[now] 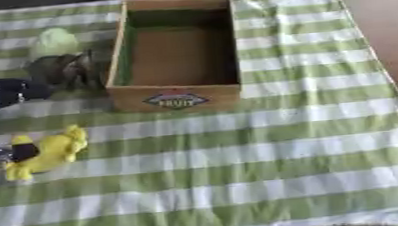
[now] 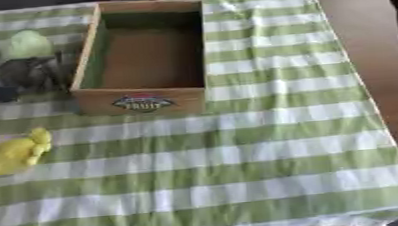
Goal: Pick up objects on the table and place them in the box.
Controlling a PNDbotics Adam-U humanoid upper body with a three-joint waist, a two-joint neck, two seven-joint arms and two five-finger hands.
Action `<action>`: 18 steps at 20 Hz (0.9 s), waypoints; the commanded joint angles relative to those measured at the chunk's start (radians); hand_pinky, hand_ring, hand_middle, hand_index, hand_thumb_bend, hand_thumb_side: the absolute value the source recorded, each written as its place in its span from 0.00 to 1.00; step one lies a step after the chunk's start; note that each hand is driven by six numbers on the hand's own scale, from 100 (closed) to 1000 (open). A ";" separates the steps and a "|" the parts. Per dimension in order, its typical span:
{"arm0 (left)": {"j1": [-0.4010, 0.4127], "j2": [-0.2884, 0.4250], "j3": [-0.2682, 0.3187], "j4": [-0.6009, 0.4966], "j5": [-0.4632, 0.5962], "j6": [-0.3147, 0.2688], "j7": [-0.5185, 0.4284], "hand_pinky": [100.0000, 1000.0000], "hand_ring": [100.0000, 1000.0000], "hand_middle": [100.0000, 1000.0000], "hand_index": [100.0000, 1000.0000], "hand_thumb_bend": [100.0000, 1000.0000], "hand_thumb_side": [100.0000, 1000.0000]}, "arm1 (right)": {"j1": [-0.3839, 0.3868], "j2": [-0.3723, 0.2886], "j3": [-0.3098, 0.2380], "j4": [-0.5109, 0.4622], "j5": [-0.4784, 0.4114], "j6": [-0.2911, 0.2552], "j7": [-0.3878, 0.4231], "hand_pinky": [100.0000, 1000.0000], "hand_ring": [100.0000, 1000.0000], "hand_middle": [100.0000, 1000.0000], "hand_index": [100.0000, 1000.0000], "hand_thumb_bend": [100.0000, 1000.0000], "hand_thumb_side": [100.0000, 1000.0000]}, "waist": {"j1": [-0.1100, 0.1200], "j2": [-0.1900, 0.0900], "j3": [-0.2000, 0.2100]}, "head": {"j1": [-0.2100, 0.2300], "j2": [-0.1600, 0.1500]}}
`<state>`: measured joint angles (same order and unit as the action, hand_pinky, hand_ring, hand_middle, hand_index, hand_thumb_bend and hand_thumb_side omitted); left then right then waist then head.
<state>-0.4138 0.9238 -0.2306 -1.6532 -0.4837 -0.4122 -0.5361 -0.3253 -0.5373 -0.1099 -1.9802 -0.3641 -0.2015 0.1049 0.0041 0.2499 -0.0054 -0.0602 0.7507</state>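
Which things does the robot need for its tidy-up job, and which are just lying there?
For the job:
- open wooden box with a fruit label, nothing showing inside
- yellow soft toy
- pale green round thing
- grey-brown lumpy thing

Just there:
- green and white striped cloth
- brown table

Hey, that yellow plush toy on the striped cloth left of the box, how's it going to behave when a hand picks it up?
The yellow plush toy looks soft and lumpy, so it will probably squash and flop rather than stay stiff. It likely weighs little for its bulk. Lying flat on the striped cloth, it seems unlikely to roll.
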 commanded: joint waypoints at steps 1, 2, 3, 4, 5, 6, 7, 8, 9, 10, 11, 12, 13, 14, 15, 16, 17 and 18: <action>-0.005 0.023 -0.001 0.004 -0.010 0.021 -0.001 0.73 0.96 0.88 1.00 0.48 0.99 | -0.007 -0.010 -0.003 -0.020 -0.005 0.004 0.003 0.73 0.73 0.68 0.84 0.00 1.00 | 0.002 -0.018 0.003 | -0.005 -0.001; -0.004 0.021 -0.006 0.006 -0.018 0.025 0.001 0.72 0.96 0.87 0.99 0.49 1.00 | -0.007 -0.009 -0.003 -0.020 -0.004 0.005 0.004 0.73 0.73 0.68 0.83 0.00 1.00 | 0.002 -0.017 0.003 | -0.005 -0.001; -0.002 0.021 -0.012 0.010 -0.026 0.027 0.000 0.73 0.96 0.86 0.99 0.50 1.00 | -0.007 -0.009 -0.003 -0.020 -0.004 0.006 0.004 0.73 0.73 0.68 0.83 0.00 1.00 | 0.002 -0.017 0.003 | -0.005 -0.001; 0.001 0.020 -0.018 0.013 -0.032 0.027 -0.003 0.73 0.96 0.86 0.99 0.54 1.00 | -0.008 -0.009 -0.003 -0.020 -0.004 0.006 0.005 0.73 0.73 0.68 0.83 0.00 1.00 | 0.002 -0.017 0.003 | -0.005 -0.001; 0.004 0.019 -0.021 0.015 -0.034 0.026 -0.007 0.73 0.96 0.86 0.99 0.56 1.00 | -0.008 -0.008 -0.003 -0.020 -0.004 0.006 0.005 0.73 0.73 0.68 0.83 0.00 1.00 | 0.002 -0.017 0.003 | -0.005 -0.001; 0.005 0.019 -0.022 0.016 -0.035 0.024 -0.011 0.73 0.96 0.87 0.99 0.61 1.00 | -0.007 -0.008 -0.003 -0.020 -0.004 0.007 0.005 0.73 0.73 0.68 0.83 0.00 1.00 | 0.002 -0.017 0.003 | -0.005 -0.001; 0.007 0.018 -0.021 0.015 -0.035 0.020 -0.012 0.73 0.96 0.87 0.99 0.65 1.00 | -0.005 -0.007 -0.003 -0.020 -0.003 0.009 0.006 0.73 0.73 0.68 0.83 0.00 1.00 | 0.003 -0.017 0.004 | -0.005 -0.001; 0.009 0.019 -0.021 0.014 -0.034 0.016 -0.015 0.74 0.96 0.87 0.99 0.69 1.00 | -0.004 -0.006 -0.003 -0.020 -0.002 0.010 0.007 0.73 0.73 0.68 0.83 0.00 1.00 | 0.003 -0.017 0.004 | -0.006 -0.001; 0.010 0.019 -0.021 0.014 -0.034 0.013 -0.018 0.73 0.96 0.87 0.98 0.70 1.00 | -0.004 -0.006 -0.003 -0.020 -0.001 0.012 0.008 0.73 0.73 0.68 0.83 0.00 1.00 | 0.003 -0.017 0.004 | -0.006 -0.001; 0.011 0.019 -0.021 0.014 -0.032 0.011 -0.020 0.73 0.96 0.87 0.98 0.70 1.00 | -0.003 -0.005 -0.003 -0.020 -0.001 0.012 0.010 0.73 0.73 0.68 0.83 0.00 1.00 | 0.003 -0.017 0.004 | -0.006 -0.001; 0.011 0.018 -0.022 0.016 -0.032 0.012 -0.022 0.73 0.96 0.87 0.98 0.69 1.00 | -0.003 -0.005 -0.003 -0.020 -0.001 0.012 0.011 0.73 0.73 0.68 0.83 0.00 1.00 | 0.003 -0.017 0.004 | -0.007 -0.002; 0.009 0.017 -0.022 0.018 -0.032 0.013 -0.023 0.73 0.96 0.86 0.97 0.68 1.00 | -0.003 -0.005 -0.003 -0.020 -0.001 0.012 0.011 0.73 0.73 0.68 0.83 0.00 1.00 | 0.003 -0.017 0.005 | -0.008 -0.002; 0.007 0.016 -0.024 0.021 -0.039 0.016 -0.024 0.73 0.95 0.86 0.97 0.68 1.00 | -0.003 -0.004 -0.002 -0.020 -0.001 0.012 0.011 0.73 0.73 0.68 0.83 0.00 1.00 | 0.003 -0.017 0.005 | -0.009 -0.001; 0.006 0.016 -0.028 0.026 -0.048 0.018 -0.023 0.73 0.95 0.84 0.96 0.69 1.00 | -0.003 -0.004 -0.002 -0.020 -0.001 0.012 0.013 0.73 0.73 0.68 0.83 0.00 1.00 | 0.003 -0.017 0.005 | -0.010 -0.001; 0.005 0.016 -0.032 0.032 -0.061 0.021 -0.021 0.73 0.94 0.84 0.96 0.69 1.00 | -0.002 -0.004 -0.001 -0.020 -0.001 0.012 0.014 0.73 0.73 0.68 0.83 0.00 1.00 | 0.003 -0.016 0.005 | -0.010 0.000; 0.005 0.016 -0.036 0.039 -0.076 0.022 -0.017 0.72 0.93 0.82 0.95 0.69 1.00 | -0.002 -0.003 -0.001 -0.020 -0.001 0.013 0.015 0.73 0.73 0.68 0.83 0.00 1.00 | 0.003 -0.016 0.005 | -0.010 0.000; 0.002 0.014 -0.040 0.044 -0.094 0.023 -0.010 0.72 0.93 0.81 0.95 0.69 1.00 | -0.001 -0.002 -0.001 -0.020 0.000 0.014 0.017 0.73 0.73 0.68 0.83 0.00 1.00 | 0.003 -0.015 0.006 | -0.010 0.000; 0.001 0.012 -0.044 0.050 -0.112 0.022 0.000 0.72 0.92 0.80 0.94 0.69 1.00 | 0.000 -0.001 -0.001 -0.020 0.000 0.015 0.018 0.73 0.73 0.68 0.83 0.00 1.00 | 0.003 -0.014 0.007 | -0.011 0.000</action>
<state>-0.3973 0.9154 -0.2774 -1.6026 -0.5767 -0.3914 -0.5458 -0.3175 -0.5228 -0.1072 -1.9802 -0.3639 -0.1867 0.1199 0.0049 0.2502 0.0008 -0.0676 0.7509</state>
